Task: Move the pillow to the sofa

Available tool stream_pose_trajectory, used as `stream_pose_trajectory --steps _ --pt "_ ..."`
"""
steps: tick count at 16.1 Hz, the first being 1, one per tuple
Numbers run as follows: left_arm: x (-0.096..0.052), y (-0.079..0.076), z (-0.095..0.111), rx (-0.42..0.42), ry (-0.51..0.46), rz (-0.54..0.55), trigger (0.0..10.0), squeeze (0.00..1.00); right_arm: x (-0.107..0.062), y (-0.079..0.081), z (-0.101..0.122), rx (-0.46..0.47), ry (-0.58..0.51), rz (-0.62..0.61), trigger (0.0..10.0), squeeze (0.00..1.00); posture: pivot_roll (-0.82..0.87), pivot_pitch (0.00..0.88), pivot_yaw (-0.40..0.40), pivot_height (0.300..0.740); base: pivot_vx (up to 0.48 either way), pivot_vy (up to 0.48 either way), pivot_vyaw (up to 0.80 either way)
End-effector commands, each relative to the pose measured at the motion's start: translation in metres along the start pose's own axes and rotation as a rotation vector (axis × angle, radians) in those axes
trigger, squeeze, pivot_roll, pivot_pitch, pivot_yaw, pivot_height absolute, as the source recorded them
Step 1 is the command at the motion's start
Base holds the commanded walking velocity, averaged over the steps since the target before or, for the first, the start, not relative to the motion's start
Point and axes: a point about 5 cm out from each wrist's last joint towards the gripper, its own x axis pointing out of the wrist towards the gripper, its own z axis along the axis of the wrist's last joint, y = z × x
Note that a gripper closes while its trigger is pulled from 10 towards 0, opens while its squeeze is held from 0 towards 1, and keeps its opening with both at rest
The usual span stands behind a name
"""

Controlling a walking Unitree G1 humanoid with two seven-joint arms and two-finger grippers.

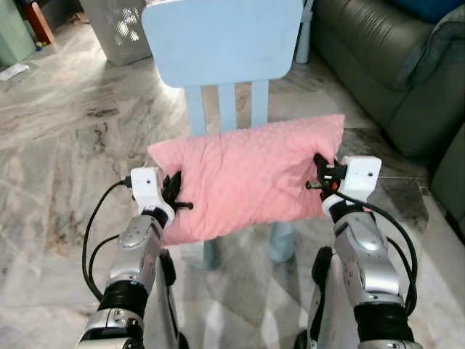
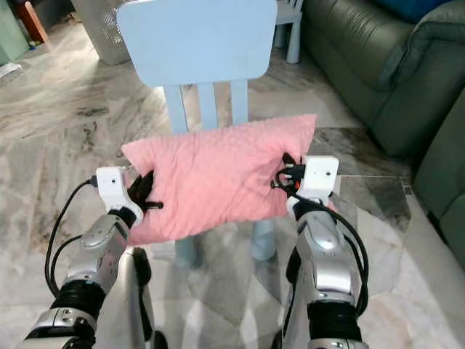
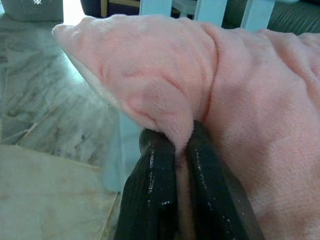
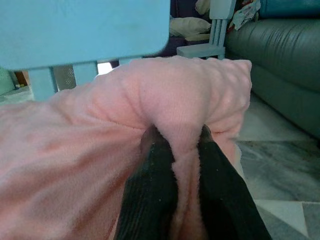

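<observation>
Left pincer (image 1: 176, 195): clamped on a fold at the pink pillow's (image 1: 247, 178) left edge.
Right pincer (image 1: 318, 174): pinching its right edge.
Pillow: stretched between both pincers, before the light-blue chair (image 1: 221, 43).
Sofa (image 1: 385, 65): beyond the right pincer.

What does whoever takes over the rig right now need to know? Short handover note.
Left gripper: jaws pinched on the pink pillow at its left end.
Right gripper: jaws pinched on its right end.
The pillow spans both grippers above the light blue chair.
Done: two-handed grasp.
Left: turn right to the dark green sofa, carry the pillow over, set it down and release.
</observation>
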Motion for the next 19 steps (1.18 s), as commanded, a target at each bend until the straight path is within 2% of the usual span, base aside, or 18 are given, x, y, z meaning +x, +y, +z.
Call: stream_pose_trajectory --steps 1,3,5,8,11,14,16,17,19 --pt "0.0024 -0.0015 0.0032 0.011 -0.004 -0.009 10.0 0.00 0.0027 0.0011 0.0128 -0.002 -0.050 -0.001 10.0 0.00 -0.18 0.000 0.080 0.484 0.000 0.000 0.00" --pt "0.0032 -0.0013 0.0033 0.009 -0.001 -0.001 10.0 0.00 0.0030 0.0005 0.0133 -0.002 -0.052 -0.002 10.0 0.00 -0.18 0.000 0.081 0.499 0.000 0.000 0.00" --pt "0.0059 -0.0017 0.0009 0.041 0.037 0.015 10.0 0.00 0.0030 -0.0002 0.0132 0.006 -0.051 -0.009 10.0 0.00 -0.18 0.000 0.084 0.519 0.000 0.000 0.00" --pt "0.0082 -0.0048 0.0014 0.083 0.043 0.040 10.0 0.00 0.0028 0.0008 0.0125 0.009 -0.050 -0.007 10.0 0.00 -0.18 0.000 0.085 0.554 0.000 0.000 0.00" --pt "0.0106 -0.0063 0.0032 0.050 0.050 0.055 10.0 0.00 0.0030 0.0004 0.0135 0.007 -0.052 -0.007 10.0 0.00 -0.19 0.000 0.083 0.589 0.000 0.000 0.00" --pt "0.0115 -0.0049 0.0051 0.063 0.045 0.069 10.0 0.00 0.0030 -0.0002 0.0138 0.006 -0.053 -0.007 10.0 0.00 -0.19 0.000 0.082 0.609 0.000 0.000 0.00" --pt "0.0117 -0.0068 0.0059 0.006 0.039 0.025 10.0 0.00 0.0034 -0.0004 0.0144 0.005 -0.054 -0.008 10.0 0.00 -0.19 0.000 0.083 0.619 0.000 0.000 0.00" --pt "0.0107 -0.0073 0.0046 0.026 0.042 0.005 10.0 0.00 0.0041 -0.0008 0.0153 0.004 -0.056 -0.009 10.0 0.00 -0.20 0.000 0.083 0.634 0.000 0.000 0.00" --pt "0.0105 -0.0079 0.0043 0.006 0.039 0.009 10.0 0.00 0.0041 -0.0020 0.0157 0.001 -0.057 -0.012 10.0 0.00 -0.20 0.000 0.082 0.659 0.000 0.000 0.00"
